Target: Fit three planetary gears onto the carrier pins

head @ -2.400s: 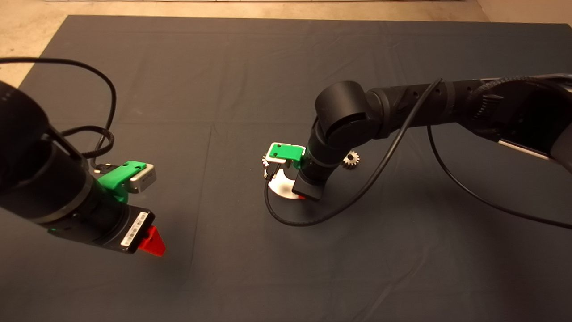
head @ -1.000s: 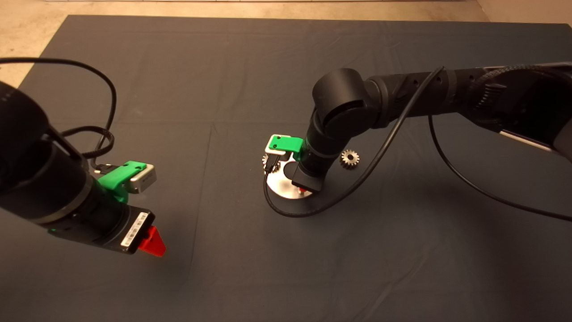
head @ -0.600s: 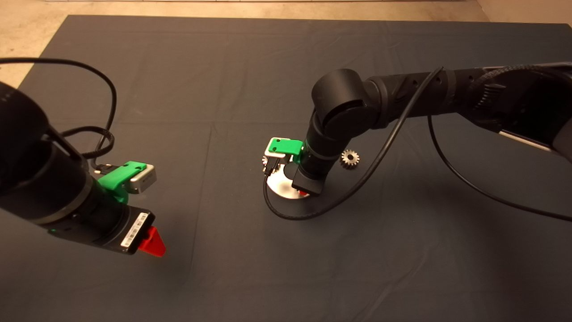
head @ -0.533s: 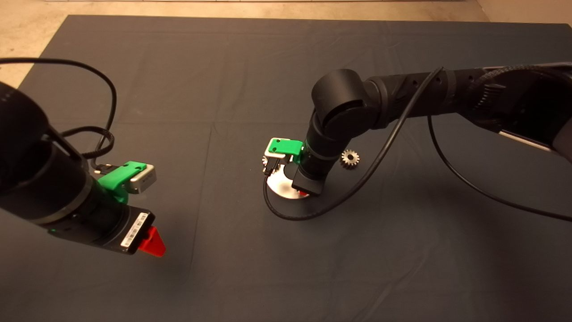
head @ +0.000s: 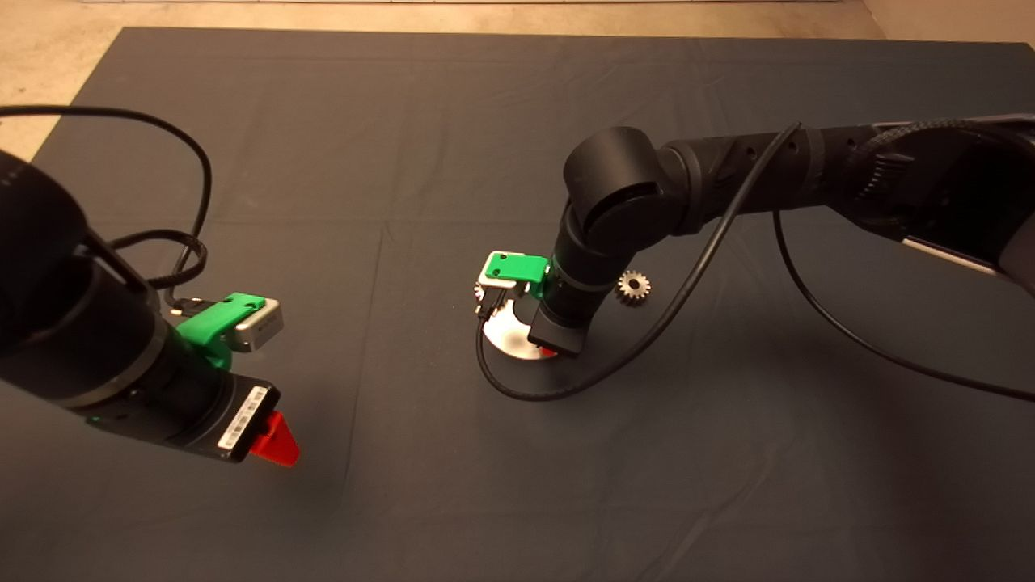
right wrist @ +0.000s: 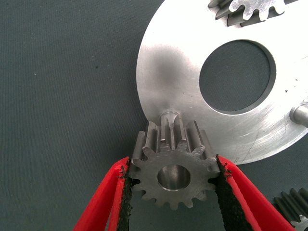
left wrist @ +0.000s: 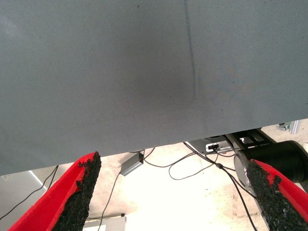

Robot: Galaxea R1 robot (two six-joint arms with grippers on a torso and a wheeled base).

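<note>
My right gripper [right wrist: 173, 166] is shut on a planetary gear [right wrist: 174, 177], grey steel with a round centre hole, held by its teeth at the disc's edge. One carrier pin [right wrist: 169, 117] shows just beyond this gear, not inside its hole. The shiny disc [right wrist: 168, 62] has a large centre hole; a second pin [right wrist: 299, 115] stands bare at its rim. Another gear [right wrist: 250, 7] sits at the disc's far edge. In the head view the right wrist hides most of the disc [head: 511, 338] and the right gripper [head: 550, 351]. A loose gear [head: 634, 287] lies on the mat to the disc's right.
My left gripper [head: 275, 440] hangs idle over the mat's lower left, open with nothing between its fingers [left wrist: 82, 192]. A black cable [head: 525, 392] loops above the mat just in front of the disc. Beyond the mat's edge, the floor holds cables [left wrist: 192, 168].
The right gripper with its gear rose slightly off the disc, then settled lower again beside the near pin. The left arm and the loose gear have not moved.
</note>
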